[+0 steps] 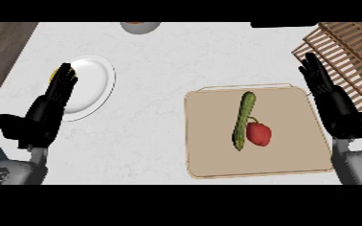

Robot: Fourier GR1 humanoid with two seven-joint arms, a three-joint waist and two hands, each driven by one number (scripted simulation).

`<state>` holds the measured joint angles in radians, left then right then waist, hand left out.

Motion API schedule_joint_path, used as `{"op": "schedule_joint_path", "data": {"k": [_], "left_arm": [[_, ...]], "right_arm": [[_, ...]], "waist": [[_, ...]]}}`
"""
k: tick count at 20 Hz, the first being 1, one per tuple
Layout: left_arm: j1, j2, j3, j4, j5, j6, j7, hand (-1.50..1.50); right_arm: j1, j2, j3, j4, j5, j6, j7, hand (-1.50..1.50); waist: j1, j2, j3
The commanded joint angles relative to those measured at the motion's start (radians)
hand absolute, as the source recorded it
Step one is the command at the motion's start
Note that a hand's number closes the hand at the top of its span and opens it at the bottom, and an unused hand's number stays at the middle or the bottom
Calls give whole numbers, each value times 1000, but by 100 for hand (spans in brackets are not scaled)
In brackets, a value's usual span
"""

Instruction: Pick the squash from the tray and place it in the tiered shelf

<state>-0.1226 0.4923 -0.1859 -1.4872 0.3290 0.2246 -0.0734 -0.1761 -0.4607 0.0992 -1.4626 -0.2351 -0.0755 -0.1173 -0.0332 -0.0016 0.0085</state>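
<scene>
1. Black fingers of the right hand (pixel 329 98) are straight and slightly spread, holding nothing — it shows at the view's right, just beside the tray (pixel 212 163).
2. Left hand (pixel 51 106) likewise has straight, relaxed fingers, over the edge of a white plate (pixel 96 84) at the left.
3. On the tan tray lies the long green squash (pixel 243 120), touching a red pepper (pixel 259 133).
4. Behind the right hand — at the far right corner — stands the wooden slatted tiered shelf (pixel 339 48).
5. A grey bowl (pixel 139 27) sits at the counter's (pixel 176 57) far edge.
</scene>
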Motion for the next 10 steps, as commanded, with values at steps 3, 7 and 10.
{"op": "schedule_joint_path", "data": {"k": [3,7,10], "left_arm": [[-17,20,-1,-34,-18,-17,35,0],[5,24,-19,-40,-10,-37,49,0],[42,8,-35,-84,-5,-48,78,0]], "right_arm": [[-140,46,-107,22,-178,147,-137,150],[-67,-218,-89,103,115,81,-63,150],[-128,-37,-132,304,-88,129,-33,-150]], "waist": [[53,4,-5],[44,25,-24],[62,8,-7]]}}
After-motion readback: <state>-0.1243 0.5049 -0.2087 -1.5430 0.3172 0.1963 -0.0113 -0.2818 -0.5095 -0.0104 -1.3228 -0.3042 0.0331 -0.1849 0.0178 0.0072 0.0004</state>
